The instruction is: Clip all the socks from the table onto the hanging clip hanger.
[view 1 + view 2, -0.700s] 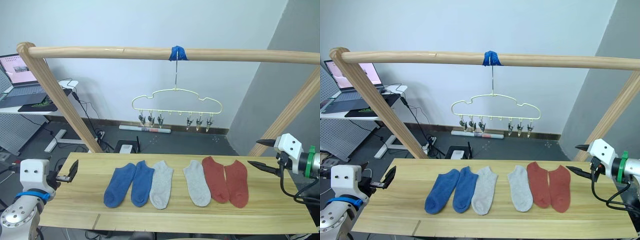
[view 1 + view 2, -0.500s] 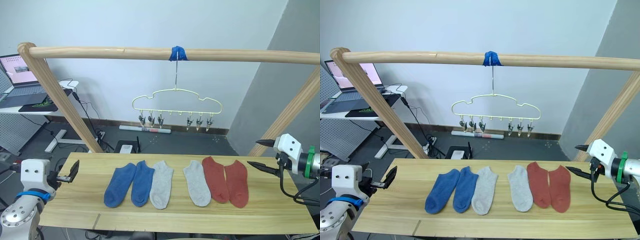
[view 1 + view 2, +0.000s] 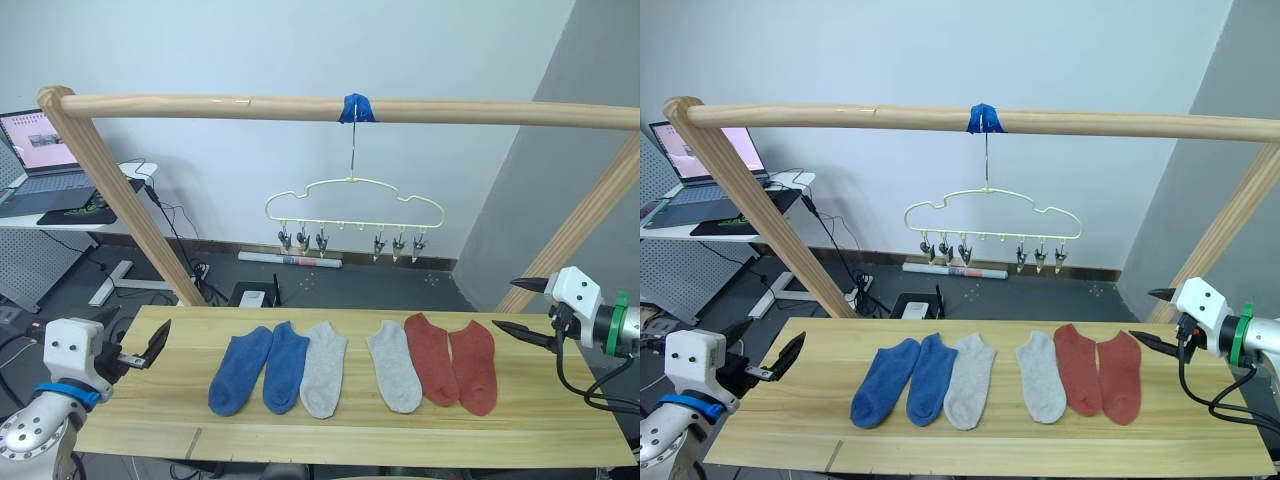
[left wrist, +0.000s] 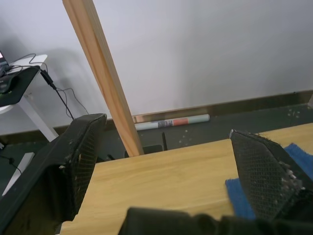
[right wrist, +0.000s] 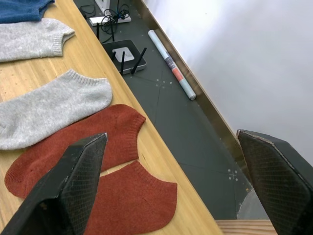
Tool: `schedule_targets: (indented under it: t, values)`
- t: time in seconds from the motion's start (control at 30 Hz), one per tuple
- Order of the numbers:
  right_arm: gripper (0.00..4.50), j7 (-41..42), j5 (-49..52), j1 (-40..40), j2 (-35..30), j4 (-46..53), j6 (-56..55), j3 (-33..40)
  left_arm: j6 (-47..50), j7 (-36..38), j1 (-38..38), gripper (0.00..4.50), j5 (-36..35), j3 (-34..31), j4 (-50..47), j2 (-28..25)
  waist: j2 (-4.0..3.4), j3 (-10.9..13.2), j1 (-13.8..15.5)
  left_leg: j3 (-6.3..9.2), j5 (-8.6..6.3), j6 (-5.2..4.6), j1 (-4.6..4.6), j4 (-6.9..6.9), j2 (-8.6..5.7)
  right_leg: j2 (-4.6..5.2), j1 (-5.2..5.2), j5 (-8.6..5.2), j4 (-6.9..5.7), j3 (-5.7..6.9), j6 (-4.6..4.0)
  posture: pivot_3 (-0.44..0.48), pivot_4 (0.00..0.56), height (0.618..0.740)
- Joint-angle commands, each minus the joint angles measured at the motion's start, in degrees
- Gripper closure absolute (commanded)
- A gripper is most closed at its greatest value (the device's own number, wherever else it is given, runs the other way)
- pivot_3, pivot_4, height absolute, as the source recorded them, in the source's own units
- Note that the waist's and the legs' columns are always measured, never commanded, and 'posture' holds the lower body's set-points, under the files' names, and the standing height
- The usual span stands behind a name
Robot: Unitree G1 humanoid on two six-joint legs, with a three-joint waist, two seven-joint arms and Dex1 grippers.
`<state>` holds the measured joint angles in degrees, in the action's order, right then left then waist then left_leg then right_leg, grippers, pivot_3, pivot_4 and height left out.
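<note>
Lab or office test space, bare white wall, laptop (image 3: 38,150) on side desk upper left, floor cables (image 3: 175,215), wooden beam rig (image 3: 300,105)

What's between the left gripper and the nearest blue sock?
Only bare table. In the left eye view, nothing lies between the left gripper and the blue sock.

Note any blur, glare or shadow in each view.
Eye views: even light, sharp, no glare, socks cast almost no shadow. Left wrist view: claw fingers soft, table clearer. Right wrist view: fingers blurred, red sock sharp.
</note>
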<state>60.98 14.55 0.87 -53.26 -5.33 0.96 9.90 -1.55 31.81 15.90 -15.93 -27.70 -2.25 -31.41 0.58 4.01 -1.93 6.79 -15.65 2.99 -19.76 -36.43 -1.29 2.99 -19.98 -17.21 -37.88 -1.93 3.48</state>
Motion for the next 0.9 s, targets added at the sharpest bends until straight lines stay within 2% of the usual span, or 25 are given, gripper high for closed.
schedule_targets:
  t: [0.03,0.1,0.27,0.47,0.53,0.63,0.77,0.9]
  values:
    - [0.05,-0.9,0.3,0.0,0.5,2.4,-0.1,1.1,-0.1,-3.5,-3.3,0.00,1.3,1.5,-2.5,1.2,0.04,0.0,-0.1,-0.06,0.00,0.00,0.00,-0.04,0.00,0.00,0.00,0.01,0.00,-0.07,0.06,-0.096,0.012,0.740]
    - [0.05,-1.6,0.1,-0.2,1.2,2.6,-0.7,1.3,-1.0,-4.7,-4.8,0.00,1.7,2.3,-2.9,2.4,0.06,0.0,-0.1,-0.24,0.00,0.00,0.03,-0.09,0.00,-0.01,-0.01,0.08,0.02,-0.25,0.17,-0.102,0.020,0.740]
    - [0.05,-6.4,2.8,-1.8,5.0,8.7,1.5,3.9,4.4,-6.9,-9.4,0.00,0.4,7.3,-8.7,5.2,0.24,0.7,-0.5,-0.42,-0.01,-0.01,-0.06,-0.25,0.00,-0.01,-0.08,0.18,0.08,-0.45,0.32,-0.158,0.090,0.740]
    - [0.05,-8.8,7.5,-3.9,6.7,21.4,7.4,6.5,10.6,-8.9,-12.2,0.00,-0.3,9.8,-14.6,6.1,0.08,3.8,-1.6,-0.46,-0.01,-0.03,-0.11,-0.50,0.02,-0.03,-0.07,0.25,-0.01,-0.54,0.46,-0.188,0.157,0.740]
    - [0.05,-10.0,9.6,-3.8,7.1,26.6,10.4,6.5,11.8,-9.9,-13.2,0.00,-1.1,9.8,-16.6,7.0,0.26,5.4,-2.3,-0.52,-0.01,-0.03,-0.13,-0.47,0.05,-0.04,-0.14,0.25,-0.03,-0.58,0.45,-0.206,0.221,0.740]
    - [0.05,-11.9,13.2,-2.3,7.5,32.5,15.9,5.2,14.3,-11.9,-14.9,0.00,-2.2,11.1,-19.2,9.3,0.39,7.5,-3.1,-0.51,-0.01,-0.04,-0.28,-0.51,0.11,-0.06,-0.26,0.31,-0.07,-0.61,0.39,-0.210,0.246,0.740]
    - [0.05,-14.2,16.9,0.2,7.6,38.2,22.1,4.1,17.6,-13.1,-16.2,0.00,-2.7,13.6,-21.8,11.2,0.62,9.2,-3.3,-0.52,-0.06,-0.13,-1.02,-0.56,0.11,-0.03,-0.92,0.48,-0.04,-0.62,0.19,-0.231,0.307,0.740]
    - [0.05,-15.2,21.5,3.4,7.3,43.2,26.8,3.2,16.2,-12.9,-17.3,0.00,-1.5,15.2,-21.8,11.8,0.65,11.0,-3.5,-0.52,-0.08,-0.16,-1.51,-0.58,0.20,0.00,-1.47,0.50,-0.19,-0.62,0.17,-0.243,0.330,0.740]
